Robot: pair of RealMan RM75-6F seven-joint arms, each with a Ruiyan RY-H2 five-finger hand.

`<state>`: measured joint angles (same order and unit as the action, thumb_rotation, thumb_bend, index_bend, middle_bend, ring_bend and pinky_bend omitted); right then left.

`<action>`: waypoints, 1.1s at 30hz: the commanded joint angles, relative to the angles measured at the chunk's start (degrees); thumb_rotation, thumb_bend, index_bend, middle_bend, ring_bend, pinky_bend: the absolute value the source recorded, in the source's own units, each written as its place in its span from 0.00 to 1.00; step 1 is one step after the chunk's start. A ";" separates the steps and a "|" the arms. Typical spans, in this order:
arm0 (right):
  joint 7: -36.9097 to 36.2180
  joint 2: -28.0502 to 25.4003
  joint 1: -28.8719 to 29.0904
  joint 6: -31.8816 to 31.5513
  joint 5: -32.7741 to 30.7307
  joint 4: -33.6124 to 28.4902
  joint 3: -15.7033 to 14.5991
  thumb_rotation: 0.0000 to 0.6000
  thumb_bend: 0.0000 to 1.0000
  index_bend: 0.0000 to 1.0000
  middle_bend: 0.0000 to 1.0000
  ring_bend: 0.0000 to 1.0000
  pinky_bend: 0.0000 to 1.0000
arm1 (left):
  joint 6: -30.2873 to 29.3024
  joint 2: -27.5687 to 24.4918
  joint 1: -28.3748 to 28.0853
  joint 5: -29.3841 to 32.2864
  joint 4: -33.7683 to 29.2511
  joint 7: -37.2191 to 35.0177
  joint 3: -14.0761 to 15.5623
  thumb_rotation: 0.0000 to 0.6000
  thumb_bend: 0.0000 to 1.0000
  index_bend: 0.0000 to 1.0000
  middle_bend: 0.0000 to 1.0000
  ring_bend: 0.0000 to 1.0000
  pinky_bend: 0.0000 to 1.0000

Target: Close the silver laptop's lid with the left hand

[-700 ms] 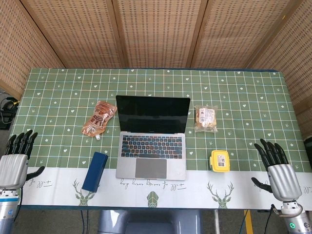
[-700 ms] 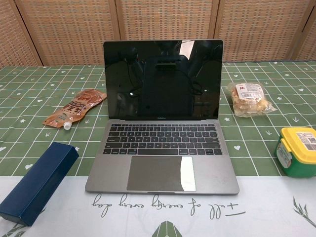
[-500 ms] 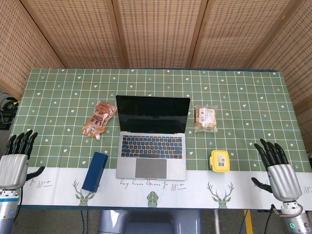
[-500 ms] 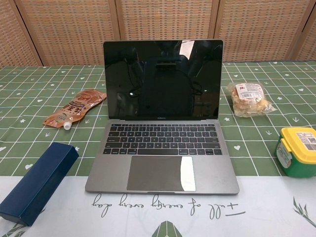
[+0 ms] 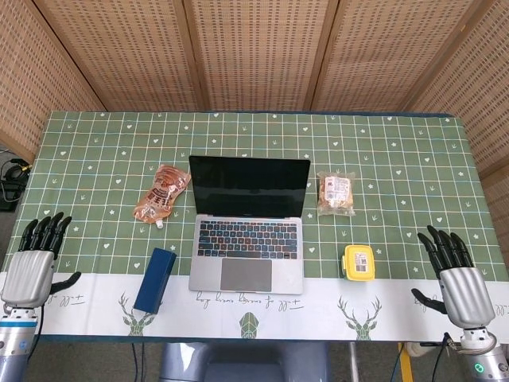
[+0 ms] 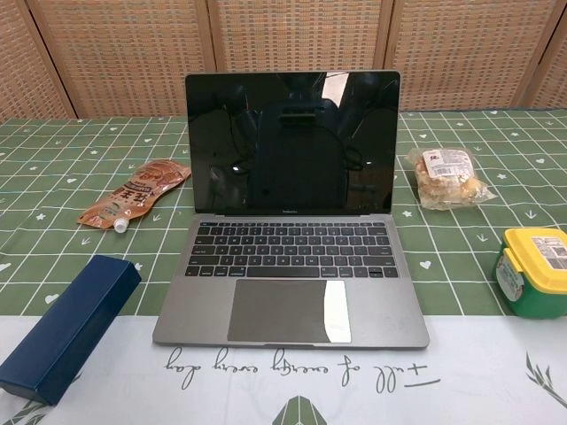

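Observation:
The silver laptop stands open in the middle of the table, its dark screen upright and facing me. My left hand hovers at the table's front left corner, far left of the laptop, fingers spread and holding nothing. My right hand is at the front right corner, likewise open and empty. Neither hand shows in the chest view.
An orange pouch lies left of the screen. A dark blue box sits left of the keyboard. A snack bag and a yellow-lidded container lie to the right.
My left hand has shifted slightly to the right and toward the table. The right hand has barely moved, and the laptop is unchanged.

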<state>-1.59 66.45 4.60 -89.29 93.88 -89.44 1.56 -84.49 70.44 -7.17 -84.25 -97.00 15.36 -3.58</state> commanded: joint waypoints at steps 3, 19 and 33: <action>-1.00 -0.46 0.05 -0.07 -0.59 -0.03 0.45 1.00 0.10 0.00 0.00 0.00 0.00 | 2.60 -0.22 -2.41 2.02 -1.85 1.75 -2.17 1.00 0.31 0.00 0.00 0.00 0.00; -6.92 -1.38 1.38 4.77 -7.63 2.45 3.02 1.00 0.10 0.00 0.00 0.00 0.00 | 25.67 0.04 -23.60 16.95 -5.89 11.94 -15.28 1.00 0.97 0.01 0.00 0.00 0.00; -11.03 -2.40 1.57 6.03 -9.80 3.72 4.11 1.00 0.10 0.00 0.00 0.00 0.00 | 46.58 5.85 -48.01 39.89 7.60 16.72 -21.10 1.00 1.00 0.01 0.00 0.00 0.00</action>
<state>-12.54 64.09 6.16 -83.33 84.15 -85.78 5.64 -41.28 74.59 -51.17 -48.11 -92.59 30.82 -23.76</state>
